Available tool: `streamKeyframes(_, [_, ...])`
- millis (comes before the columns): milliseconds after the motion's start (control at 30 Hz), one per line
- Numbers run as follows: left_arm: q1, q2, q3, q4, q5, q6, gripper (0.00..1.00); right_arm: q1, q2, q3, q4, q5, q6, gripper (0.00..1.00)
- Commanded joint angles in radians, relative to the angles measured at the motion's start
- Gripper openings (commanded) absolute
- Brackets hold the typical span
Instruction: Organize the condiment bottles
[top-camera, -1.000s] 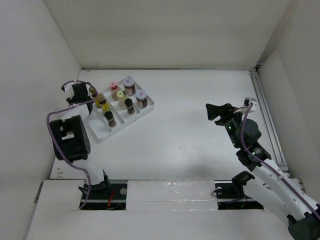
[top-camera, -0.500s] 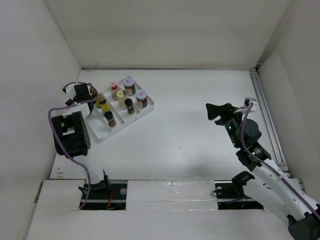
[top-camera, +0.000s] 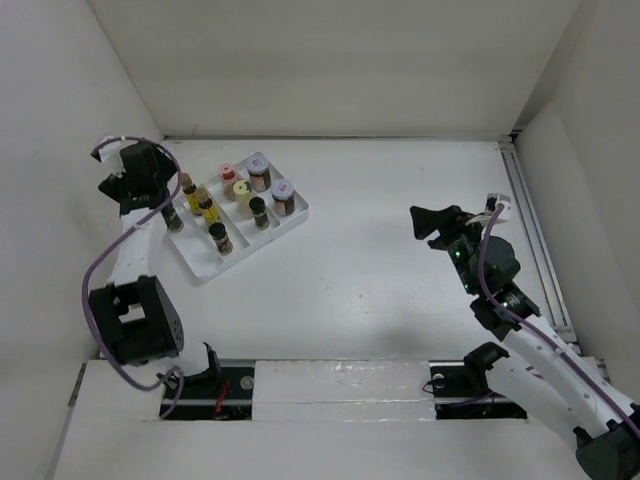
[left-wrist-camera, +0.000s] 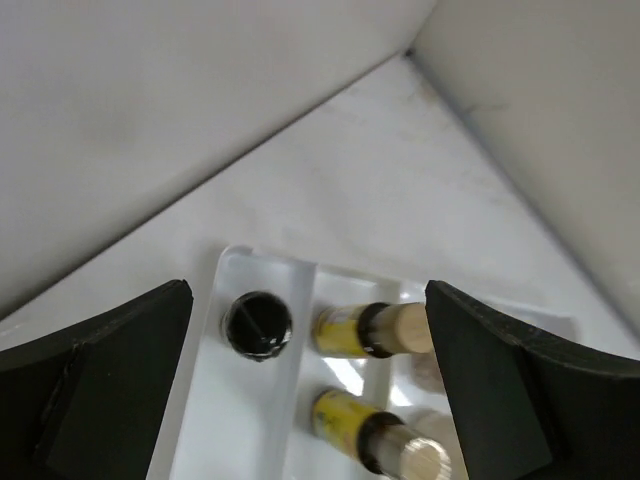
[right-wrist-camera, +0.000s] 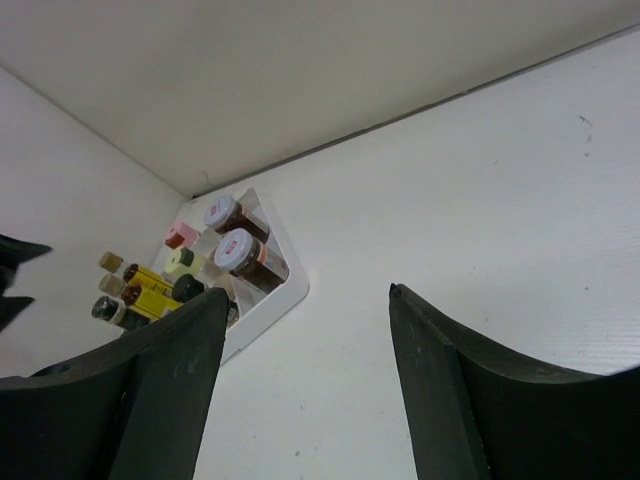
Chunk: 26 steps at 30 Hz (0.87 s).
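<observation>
The condiment bottles stand in a white divided tray (top-camera: 283, 228). It holds two brown jars with silvery lids (top-camera: 259, 170), a pink-capped bottle (top-camera: 227, 171), a cream-capped bottle (top-camera: 240, 190) and slim yellow-labelled bottles (top-camera: 204, 205). A small dark jar (left-wrist-camera: 257, 323) sits in the tray's end slot, next to two yellow bottles (left-wrist-camera: 372, 330). My left gripper (top-camera: 125, 175) hangs open above the tray's left end, holding nothing. My right gripper (top-camera: 430, 222) is open and empty, far right of the tray (right-wrist-camera: 285, 292).
White walls close in the table on the left, back and right. The left wall is close behind the left gripper. A metal rail (top-camera: 530, 225) runs along the right edge. Bare tabletop (top-camera: 370, 230) lies between the tray and the right gripper.
My left gripper has opened wide and pulled up and back toward the left wall, away from the bottles at the tray's left end. The right arm has not moved.
</observation>
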<state>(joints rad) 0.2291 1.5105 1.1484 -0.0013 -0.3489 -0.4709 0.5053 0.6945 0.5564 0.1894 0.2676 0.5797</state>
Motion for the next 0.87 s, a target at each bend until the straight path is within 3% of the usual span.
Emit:
streamKeyframes(0, [0.003, -0.192, 0.065, -0.011, 0.028, -0.047, 1.00, 0.006, 0.003, 0.020, 0.055, -0.013, -0.014, 0.71])
streamKeyframes(133, [-0.045, -0.411, -0.017, 0.039, 0.131, -0.060, 1.00, 0.006, 0.003, 0.020, 0.055, -0.013, -0.035, 0.74])
streamKeyframes(267, [-0.056, -0.642, -0.134, 0.073, 0.390, -0.069, 1.00, 0.006, 0.022, 0.031, 0.055, -0.013, -0.035, 0.84])
streamKeyframes(367, [-0.056, -0.816, -0.246, 0.119, 0.694, -0.081, 1.00, 0.006, 0.034, 0.040, 0.055, -0.013, -0.046, 0.93])
streamKeyframes(500, [-0.083, -0.969, -0.344, 0.103, 0.803, -0.106, 1.00, 0.006, 0.074, 0.040, 0.055, -0.013, -0.046, 1.00])
streamKeyframes(833, [-0.175, -1.015, -0.424, 0.153, 0.895, -0.043, 1.00, 0.015, 0.119, 0.059, 0.055, 0.009, -0.064, 1.00])
